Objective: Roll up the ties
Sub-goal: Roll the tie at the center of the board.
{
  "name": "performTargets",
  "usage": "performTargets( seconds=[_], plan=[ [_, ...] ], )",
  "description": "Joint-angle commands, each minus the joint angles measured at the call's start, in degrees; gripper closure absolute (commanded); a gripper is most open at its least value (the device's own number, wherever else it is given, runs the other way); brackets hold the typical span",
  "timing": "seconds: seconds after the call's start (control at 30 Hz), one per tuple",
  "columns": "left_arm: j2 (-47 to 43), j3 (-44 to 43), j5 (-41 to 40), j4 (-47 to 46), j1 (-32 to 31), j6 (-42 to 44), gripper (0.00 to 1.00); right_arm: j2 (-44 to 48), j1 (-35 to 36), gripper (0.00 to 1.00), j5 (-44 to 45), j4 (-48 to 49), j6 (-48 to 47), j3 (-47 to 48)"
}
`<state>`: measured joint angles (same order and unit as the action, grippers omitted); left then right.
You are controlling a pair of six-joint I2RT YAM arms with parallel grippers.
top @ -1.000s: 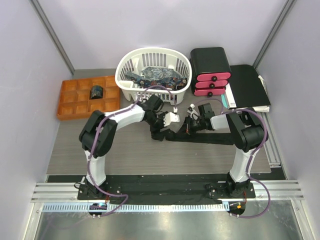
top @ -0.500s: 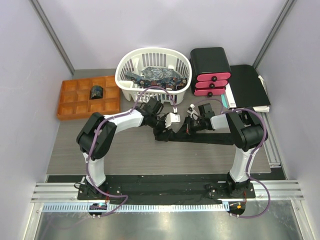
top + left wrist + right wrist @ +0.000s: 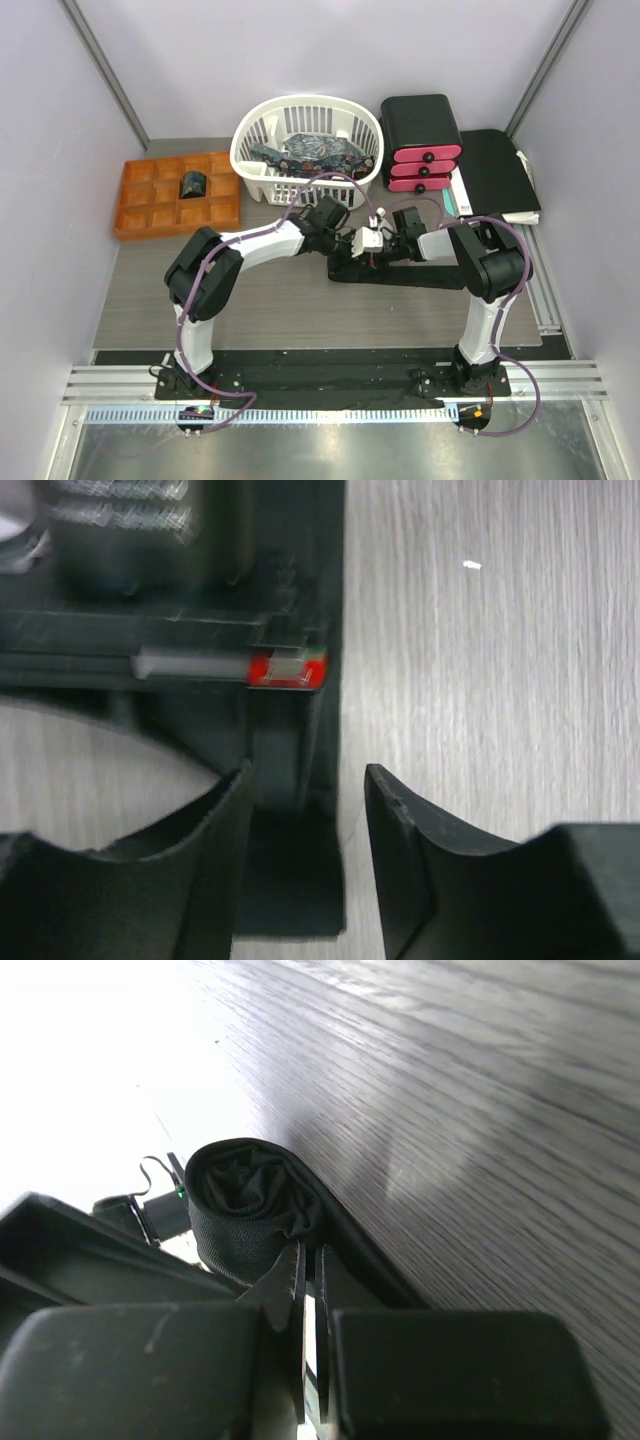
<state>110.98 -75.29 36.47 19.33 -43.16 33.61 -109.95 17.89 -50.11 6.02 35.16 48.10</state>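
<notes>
- The black tie [image 3: 405,276] lies flat on the table [image 3: 270,310], a little right of the middle, running left to right. Where the two pincers meet, it is wound into a small coil [image 3: 245,1208].
- The right pincer [image 3: 306,1256] is closed, with its thin tips pinched together at the base of that coil. I read this as a grip on the coil's outer edge, to keep it from unrolling.
- The left pincer [image 3: 305,780] stands partly open, one finger on each side of the tie's rolled-up end. I cannot tell whether the fingers touch it. I judge it is there to take hold of the coil and roll it on.
- The left arm reaches from its near-left base far and to the right, its forearm slanting across the table to the centre.
- The right arm rises from its near-right base, elbow bent out to the right. Its forearm points left, low over the tie, so the pincers face each other almost nose to nose.
- Just beyond them, the white basket [image 3: 250,150] holds the patterned ties [image 3: 310,152], not yet rolled.
- At the far left, the orange tray [image 3: 140,215] holds one rolled tie [image 3: 192,184] in a compartment. I take that as where this coil belongs.
</notes>
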Motion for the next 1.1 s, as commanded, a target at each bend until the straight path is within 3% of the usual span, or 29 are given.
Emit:
performTargets(
  seconds=[0.0,0.2,0.3,0.5,0.87,1.07],
  plan=[
    [3.4,-2.0,-2.0,0.0,-2.0,-1.3,0.53,-1.7,0.8,0.99,8.7,0.3,-0.5,-1.7],
    [-0.8,0.8,-1.9,2.2,1.9,-0.3,0.43,-1.6,0.9,0.99,9.0,-2.1,-2.8,-1.3],
    [-3.3,2.4,-1.2,5.2,4.6,4.4,0.38,-1.6,0.8,0.99,9.1,-2.6,-3.8,-1.3],
    [-3.9,4.8,-0.9,7.7,5.4,8.1,0.36,-1.9,0.8,0.99,9.2,-2.6,-4.2,-1.2],
    [-2.2,3.5,0.8,2.7,4.5,5.8,0.44,-2.7,0.8,0.99,9.1,-2.6,-3.8,-0.7],
    [-2.0,2.7,1.0,1.4,3.7,3.8,0.64,-3.1,0.8,0.99,9.1,-2.4,-3.5,-0.6]
  ],
)
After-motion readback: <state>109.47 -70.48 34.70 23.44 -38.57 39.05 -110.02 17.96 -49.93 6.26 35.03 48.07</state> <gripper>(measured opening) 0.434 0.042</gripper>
